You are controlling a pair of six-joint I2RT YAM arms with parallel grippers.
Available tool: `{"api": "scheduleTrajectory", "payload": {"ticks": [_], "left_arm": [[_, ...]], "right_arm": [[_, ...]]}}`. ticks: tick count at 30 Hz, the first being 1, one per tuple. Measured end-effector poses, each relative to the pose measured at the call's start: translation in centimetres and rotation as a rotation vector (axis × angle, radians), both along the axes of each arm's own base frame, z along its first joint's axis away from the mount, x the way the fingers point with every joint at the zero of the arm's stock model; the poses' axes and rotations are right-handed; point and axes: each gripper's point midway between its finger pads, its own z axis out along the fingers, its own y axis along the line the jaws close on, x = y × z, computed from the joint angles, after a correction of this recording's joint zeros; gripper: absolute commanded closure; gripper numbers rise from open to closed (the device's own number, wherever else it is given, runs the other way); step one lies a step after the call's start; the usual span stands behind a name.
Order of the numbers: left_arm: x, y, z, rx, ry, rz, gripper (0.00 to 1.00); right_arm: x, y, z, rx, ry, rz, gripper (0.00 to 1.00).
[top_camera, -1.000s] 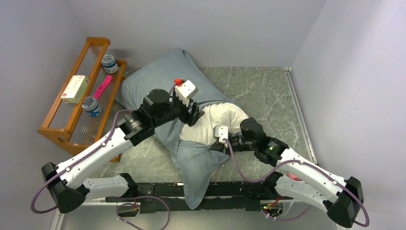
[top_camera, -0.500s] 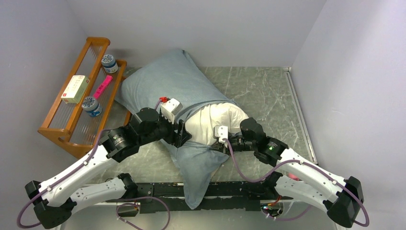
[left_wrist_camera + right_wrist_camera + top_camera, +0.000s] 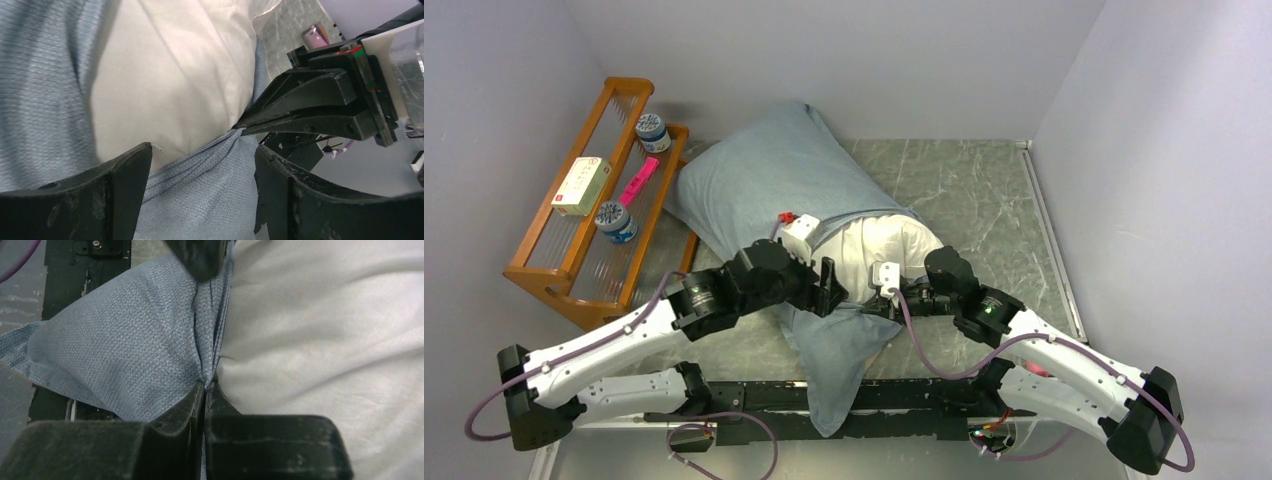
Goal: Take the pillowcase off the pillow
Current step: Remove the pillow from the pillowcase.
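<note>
The grey-blue pillowcase [image 3: 764, 180] covers the far part of the white pillow [image 3: 874, 250], whose near end is bare. A loose flap of the case [image 3: 839, 345] hangs towards the table's near edge. My right gripper [image 3: 871, 303] is shut on a bunched fold of the pillowcase [image 3: 150, 340] at the edge of the pillow [image 3: 325, 330]. My left gripper [image 3: 836, 285] is open, its fingers either side of the same stretched cloth [image 3: 200, 200], just left of the right gripper [image 3: 240, 127]. The pillow [image 3: 175, 75] fills the left wrist view above the cloth.
A wooden rack [image 3: 554, 270] stands at the left with two jars [image 3: 652, 132], a white box [image 3: 582, 185] and a pink item [image 3: 638, 181]. Grey walls close in on the left, back and right. The table [image 3: 984, 190] is grey-green marble.
My left gripper has moved from on top of the pillowcase down and towards the table's near edge, to the cloth beside the right gripper. The right gripper has stayed shut on the fold.
</note>
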Motion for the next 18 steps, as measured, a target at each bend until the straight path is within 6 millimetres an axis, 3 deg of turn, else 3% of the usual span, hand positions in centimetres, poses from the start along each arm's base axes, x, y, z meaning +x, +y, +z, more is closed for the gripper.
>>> {"api": "scheduleTrajectory", "payload": {"ticks": [5, 14, 18], "left_arm": [[-0.2, -1.3, -1.8, 0.067, -0.015, 0.045, 0.19], [0.8, -1.5, -4.0, 0.135, -0.090, 0.210, 0.18], [1.5, -2.1, -5.1, 0.168, -0.106, 0.242, 0.26]], "right_arm": [[0.0, 0.0, -0.1, 0.003, 0.000, -0.001, 1.00], [0.0, 0.1, -0.3, 0.005, 0.004, -0.002, 1.00], [0.0, 0.0, -0.5, 0.002, 0.006, -0.006, 1.00]]}}
